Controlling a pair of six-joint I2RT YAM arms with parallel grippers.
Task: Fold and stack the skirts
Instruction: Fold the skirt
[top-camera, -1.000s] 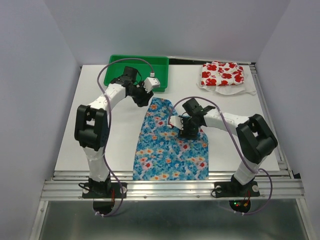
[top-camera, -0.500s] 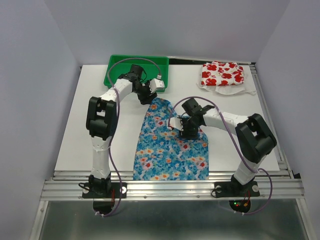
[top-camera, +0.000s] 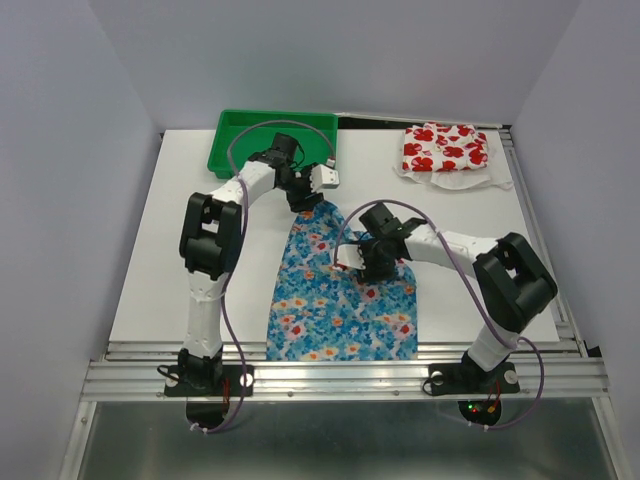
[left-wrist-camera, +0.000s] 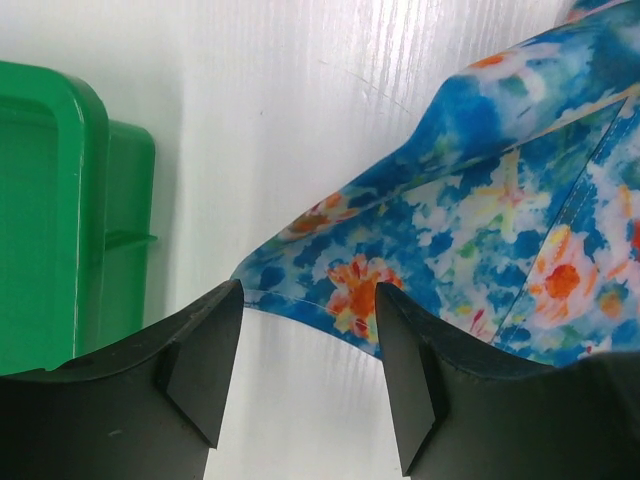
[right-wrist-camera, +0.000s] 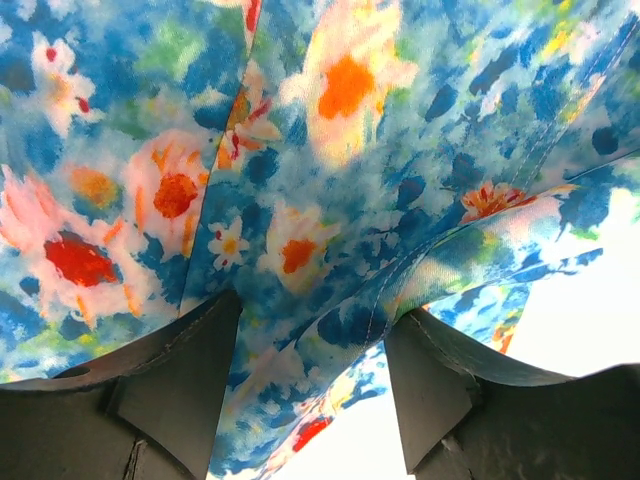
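At the table's (top-camera: 150, 260) near edge, about centre: blue skirt (top-camera: 330, 300) lies spread flat, wide hem along the near edge, narrow end pointing to the far edge. White skirt with red flowers (top-camera: 445, 148) sits folded at the far right corner, well apart from the blue 1. Green tray (top-camera: 218, 145) is against the far edge, left of centre.

Left gripper (top-camera: 301, 198) is at the blue skirt's narrow far end, just beside the tray's near right corner. In the wrist view, left gripper (left-wrist-camera: 305, 295) has its 2 fingers clearly apart, bare table showing between them and the skirt's curled edge just past the tips. Nothing is held.

Right gripper (top-camera: 368, 262) is down on the right half of the blue skirt, about midway along it. In the wrist view, right gripper (right-wrist-camera: 315, 305) also has its fingers wide apart, with a raised fold of the cloth running between them. The cloth isn't pinched as far as I can see.
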